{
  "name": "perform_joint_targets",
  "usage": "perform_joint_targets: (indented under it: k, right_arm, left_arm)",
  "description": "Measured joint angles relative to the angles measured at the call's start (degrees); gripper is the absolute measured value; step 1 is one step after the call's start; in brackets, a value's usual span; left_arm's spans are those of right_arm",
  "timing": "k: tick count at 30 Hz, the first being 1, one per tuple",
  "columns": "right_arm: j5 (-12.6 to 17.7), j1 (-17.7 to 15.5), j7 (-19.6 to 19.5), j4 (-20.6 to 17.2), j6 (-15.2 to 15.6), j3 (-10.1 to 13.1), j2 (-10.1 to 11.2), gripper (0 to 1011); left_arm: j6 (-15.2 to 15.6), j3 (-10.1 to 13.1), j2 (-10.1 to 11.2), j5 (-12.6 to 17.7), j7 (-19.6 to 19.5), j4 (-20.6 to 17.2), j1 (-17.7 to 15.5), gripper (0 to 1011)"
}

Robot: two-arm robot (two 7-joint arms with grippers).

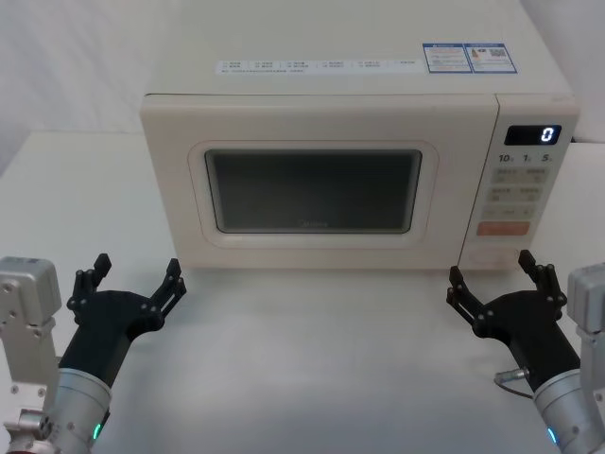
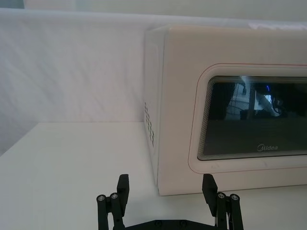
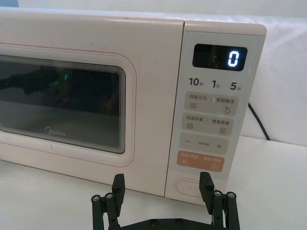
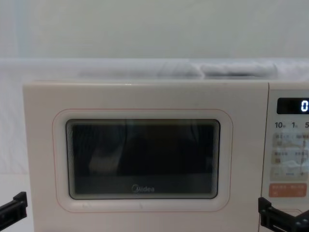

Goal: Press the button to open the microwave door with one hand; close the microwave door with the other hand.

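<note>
1. The microwave (image 1: 321,170) stands on the white surface (image 1: 312,359), at the far middle of the scene, its front facing the robot.
2. The microwave door (image 1: 312,189) is shut, flush with the cream-white front. It takes up the left and middle of that front, and its dark window carries a thin pink outline and a grey "Midea" logo low down.
3. The control panel (image 3: 211,115) fills the right end of the front. Its display (image 3: 219,57) at the top reads "0".
4. The button (image 3: 189,186), a wide oval cream-white key, sits at the bottom of the control panel, just below the orange key (image 3: 201,159).
5. The left tool (image 1: 132,284) hovers above the surface on the near left, in front of the microwave's lower left corner and apart from it. Its fingers are spread wide with nothing between them.
6. In the left wrist view the left tool's two fingertips (image 2: 123,184) frame the microwave's near left corner without touching it.
7. The right tool (image 1: 501,284) hovers on the near right, in front of the control panel's lower end and apart from it. Its fingers are also spread wide and hold nothing.
8. In the right wrist view the button lies between the right tool's two fingertips (image 3: 206,182), farther off, untouched.
9. A black cable (image 3: 256,120) runs down behind the microwave's right side.
</note>
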Motion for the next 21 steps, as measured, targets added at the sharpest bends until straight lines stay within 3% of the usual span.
perform_joint_targets:
  k: [21]
  right_arm:
    - [0.0,0.0,0.0,0.0,0.0,0.0,0.0,1002]
  left_arm:
    - [0.0,0.0,0.0,0.0,0.0,0.0,0.0,1001]
